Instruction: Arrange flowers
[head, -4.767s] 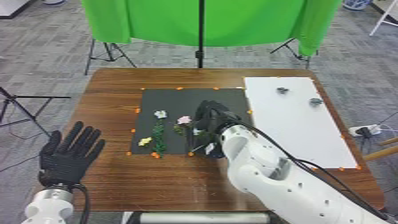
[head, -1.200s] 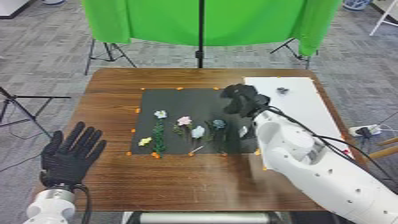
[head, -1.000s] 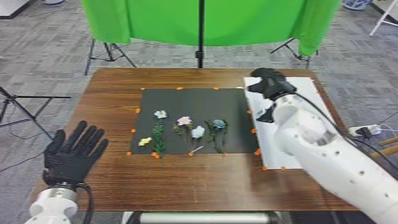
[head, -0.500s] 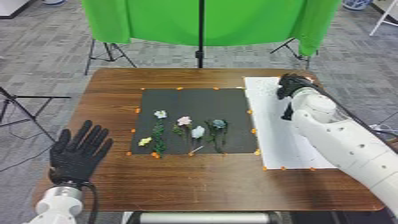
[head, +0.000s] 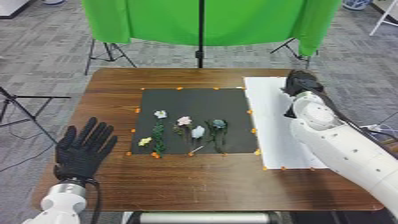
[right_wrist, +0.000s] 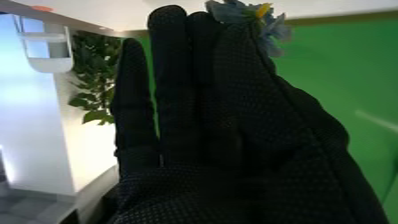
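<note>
Swung just now from dark mat (head: 191, 102) to far end of white board (head: 280, 142), pinching blue flower (right_wrist: 252, 19) between right hand's (head: 303, 82) thumb and fingers; likely ready to carry back beside other blue flower (head: 184, 121). Resting with left hand (head: 80, 160) spread wide. Contrasts ruffled petals and yellow centre with pebbly glove fabric, thin stems, smooth board.

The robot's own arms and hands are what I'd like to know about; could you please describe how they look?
The left arm and right arm are white with rounded shells; the right has small dark dots. A black cable runs by the left wrist. The left robot hand and right robot hand wear black gloves.
</note>
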